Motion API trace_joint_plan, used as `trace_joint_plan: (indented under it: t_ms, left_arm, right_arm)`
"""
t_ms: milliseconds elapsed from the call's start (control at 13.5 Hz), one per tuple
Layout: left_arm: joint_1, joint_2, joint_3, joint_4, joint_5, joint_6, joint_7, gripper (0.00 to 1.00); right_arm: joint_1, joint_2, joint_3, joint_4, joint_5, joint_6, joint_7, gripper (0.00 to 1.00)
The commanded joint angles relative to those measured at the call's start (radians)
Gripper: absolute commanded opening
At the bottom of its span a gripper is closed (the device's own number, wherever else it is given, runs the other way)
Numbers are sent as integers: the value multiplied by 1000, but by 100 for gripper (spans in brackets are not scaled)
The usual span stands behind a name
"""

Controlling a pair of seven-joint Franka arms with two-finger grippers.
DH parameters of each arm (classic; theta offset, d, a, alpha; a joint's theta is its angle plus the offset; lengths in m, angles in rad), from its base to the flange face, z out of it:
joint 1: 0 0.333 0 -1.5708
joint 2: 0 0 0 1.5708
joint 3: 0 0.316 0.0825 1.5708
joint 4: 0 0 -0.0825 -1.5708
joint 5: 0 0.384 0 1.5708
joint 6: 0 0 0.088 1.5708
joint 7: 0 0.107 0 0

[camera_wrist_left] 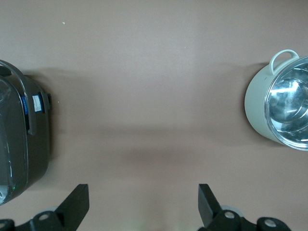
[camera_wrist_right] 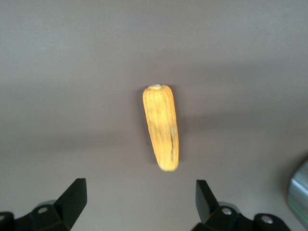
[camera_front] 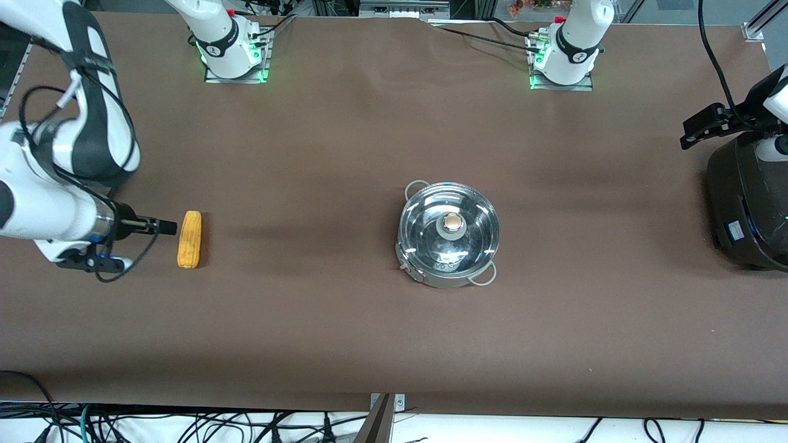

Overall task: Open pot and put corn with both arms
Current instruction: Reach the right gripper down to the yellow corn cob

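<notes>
A: Steel pot, lid on, mid-surface; corn lies toward the right arm's end. Why that spread?

B: One job per arm, I'd judge. Right gripper hangs released over the corn; left gripper, also released, is beside the black cooker, not yet at the lid.

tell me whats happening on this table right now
Nothing is held yet. The steel pot sits mid-table with its glass lid still on. The corn cob lies toward the right arm's end, with the right gripper open beside it. The left gripper hangs open by the black cooker at the table's left-arm end.
</notes>
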Motion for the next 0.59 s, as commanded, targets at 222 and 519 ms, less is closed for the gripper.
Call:
trace_joint_plan:
  t_ms: [222,519]
  left_arm:
    - [6,5,3,18,-21,-19,25,100]
    - [8,24,0,16,-24,-18,32,100]
  right_arm:
    - [-22,34,6,-128,3,222,-43,100]
    - [-54,50,6,-233,4,386,-117,100]
